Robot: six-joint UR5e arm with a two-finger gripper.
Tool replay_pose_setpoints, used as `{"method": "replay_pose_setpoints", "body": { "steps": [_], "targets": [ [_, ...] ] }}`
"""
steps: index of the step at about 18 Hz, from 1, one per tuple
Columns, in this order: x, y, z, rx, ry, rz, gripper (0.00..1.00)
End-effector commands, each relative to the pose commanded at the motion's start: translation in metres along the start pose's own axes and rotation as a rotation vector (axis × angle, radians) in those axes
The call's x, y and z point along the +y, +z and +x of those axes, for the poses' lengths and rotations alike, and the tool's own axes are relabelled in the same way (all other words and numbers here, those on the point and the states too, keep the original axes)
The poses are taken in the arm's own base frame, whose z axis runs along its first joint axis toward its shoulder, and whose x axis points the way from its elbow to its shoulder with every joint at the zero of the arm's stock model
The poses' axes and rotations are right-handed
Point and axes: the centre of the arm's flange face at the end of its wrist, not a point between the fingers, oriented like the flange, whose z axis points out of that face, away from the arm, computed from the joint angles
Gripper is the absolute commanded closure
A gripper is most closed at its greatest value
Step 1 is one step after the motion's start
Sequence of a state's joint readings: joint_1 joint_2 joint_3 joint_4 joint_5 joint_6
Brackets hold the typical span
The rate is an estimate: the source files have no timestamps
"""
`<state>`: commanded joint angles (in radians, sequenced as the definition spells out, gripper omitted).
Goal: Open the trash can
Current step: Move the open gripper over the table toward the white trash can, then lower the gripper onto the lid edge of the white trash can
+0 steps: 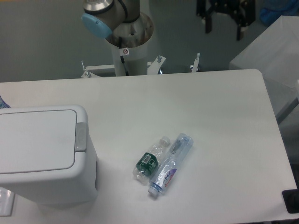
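The trash can (44, 156) is a large white boxy bin at the table's front left. Its flat lid (35, 140) lies shut, with a small grey push tab (81, 136) on its right edge. My gripper (224, 29) hangs high at the top of the view, past the table's far edge and far to the right of the can. Its two dark fingers (208, 24) point down, spread apart, with nothing between them.
Two clear plastic bottles lie side by side near the table's middle front: one with a green label (150, 160) and a longer one with a blue label (170, 164). The arm's base post (128, 42) stands behind the far edge. A grey box (271, 51) sits at the right.
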<state>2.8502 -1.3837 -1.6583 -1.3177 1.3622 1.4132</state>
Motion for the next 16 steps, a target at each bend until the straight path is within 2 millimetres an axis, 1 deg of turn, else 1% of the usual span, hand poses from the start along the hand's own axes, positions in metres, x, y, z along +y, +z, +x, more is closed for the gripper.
{"method": "replay_pose_setpoints", "body": {
  "steps": [5, 7, 11, 13, 16],
  "targets": [
    [-0.034, 0.0, 0.012, 0.012, -0.154, 0.069, 0.0],
    [-0.057, 0.002, 0.017, 0.012, -0.229, 0.124, 0.0],
    [-0.1, 0.012, 0.028, 0.012, -0.438, 0.197, 0.0],
    [-0.121, 0.018, 0.035, 0.038, -0.492, 0.206, 0.0],
    [-0.146, 0.026, 0.051, 0.09, -0.611, 0.209, 0.0]
  ]
}}
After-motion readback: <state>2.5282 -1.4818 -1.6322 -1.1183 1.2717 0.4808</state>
